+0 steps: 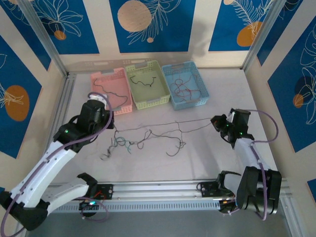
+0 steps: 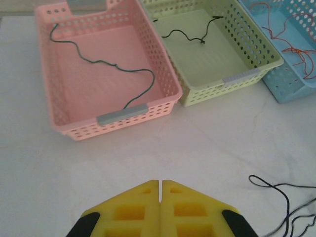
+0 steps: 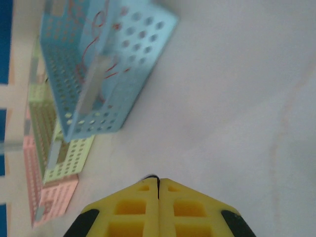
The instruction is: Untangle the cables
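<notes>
Pinching shut, seemingly on a black cable's (image 1: 163, 124) end, the right gripper (image 3: 158, 178) holds that strand straight out from the tangled cables (image 1: 132, 143) on the white table (image 1: 222, 158), likely to tease it free; the left gripper (image 2: 160, 181) is closed well to the left, apparently on a strand of the tangle.

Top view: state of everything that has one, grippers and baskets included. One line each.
Left gripper: shut; dark strand runs from it to the tangle.
Right gripper: shut; taut dark strand runs to it, grip unconfirmed.
Pink basket: upright, one dark cable inside.
Green basket: upright, one black cable inside.
Blue basket: upright, red cables inside.
Cable tangle: knotted, outside the baskets.
</notes>
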Tool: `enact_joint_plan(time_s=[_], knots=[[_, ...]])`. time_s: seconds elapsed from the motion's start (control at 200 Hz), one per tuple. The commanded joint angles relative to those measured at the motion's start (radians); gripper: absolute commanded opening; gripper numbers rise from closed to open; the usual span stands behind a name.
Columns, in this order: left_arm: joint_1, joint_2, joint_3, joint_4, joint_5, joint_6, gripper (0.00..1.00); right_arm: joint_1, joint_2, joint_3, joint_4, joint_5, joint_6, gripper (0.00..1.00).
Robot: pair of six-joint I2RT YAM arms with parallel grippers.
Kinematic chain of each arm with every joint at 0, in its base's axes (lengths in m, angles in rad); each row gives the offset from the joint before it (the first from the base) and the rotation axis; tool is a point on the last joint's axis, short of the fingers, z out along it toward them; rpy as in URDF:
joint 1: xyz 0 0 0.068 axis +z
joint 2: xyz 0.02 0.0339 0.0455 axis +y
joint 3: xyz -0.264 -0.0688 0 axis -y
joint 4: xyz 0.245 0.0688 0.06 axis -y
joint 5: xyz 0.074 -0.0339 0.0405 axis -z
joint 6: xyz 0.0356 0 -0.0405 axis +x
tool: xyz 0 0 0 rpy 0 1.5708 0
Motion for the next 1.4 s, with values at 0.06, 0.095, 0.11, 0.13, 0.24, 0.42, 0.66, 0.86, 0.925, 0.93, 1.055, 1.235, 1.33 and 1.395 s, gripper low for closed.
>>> enact_joint_plan(time_s=[0.06, 0.095, 0.11, 0.13, 0.24, 0.42, 0.66, 0.86, 0.925, 0.93, 1.055, 1.235, 1.33, 1.395], knots=[[0.018, -0.049, 0.080, -0.152, -0.090, 0.016, 0.00, -0.127, 0.018, -0.065, -0.062, -0.017, 0.059, 0.00], [0.017, -0.054, 0.094, -0.166, -0.107, 0.021, 0.00, -0.151, 0.019, -0.075, -0.061, -0.023, 0.068, 0.00], [0.017, -0.056, 0.099, -0.173, -0.113, 0.023, 0.00, -0.159, 0.018, -0.079, -0.061, -0.024, 0.069, 0.00], [0.017, -0.058, 0.106, -0.181, -0.121, 0.025, 0.00, -0.171, 0.016, -0.084, -0.060, -0.024, 0.074, 0.00], [0.018, -0.075, 0.134, -0.213, -0.145, 0.036, 0.00, -0.200, -0.024, -0.105, -0.073, -0.003, 0.084, 0.00], [0.018, -0.076, 0.156, -0.229, -0.147, 0.052, 0.00, -0.195, -0.090, -0.106, -0.101, 0.040, 0.070, 0.00], [0.020, -0.089, 0.287, -0.318, -0.298, 0.139, 0.00, -0.195, -0.098, -0.083, -0.152, 0.112, 0.058, 0.00], [0.020, -0.078, 0.457, -0.364, -0.367, 0.213, 0.00, -0.193, -0.124, -0.084, -0.193, 0.200, 0.054, 0.00], [0.020, -0.066, 0.511, -0.362, -0.378, 0.240, 0.00, -0.191, -0.130, -0.085, -0.200, 0.215, 0.052, 0.00], [0.021, -0.065, 0.515, -0.361, -0.379, 0.241, 0.00, -0.191, -0.130, -0.085, -0.200, 0.216, 0.051, 0.00], [0.020, -0.026, 0.624, -0.358, -0.399, 0.285, 0.00, -0.189, -0.131, -0.085, -0.213, 0.236, 0.049, 0.00], [0.020, 0.016, 0.707, -0.337, -0.372, 0.308, 0.00, -0.189, -0.136, -0.085, -0.218, 0.245, 0.047, 0.00], [0.021, 0.036, 0.709, -0.338, -0.321, 0.287, 0.00, -0.190, -0.136, -0.085, -0.218, 0.246, 0.046, 0.00], [0.020, 0.042, 0.688, -0.329, -0.266, 0.269, 0.00, -0.189, -0.138, -0.086, -0.215, 0.243, 0.043, 0.00]])
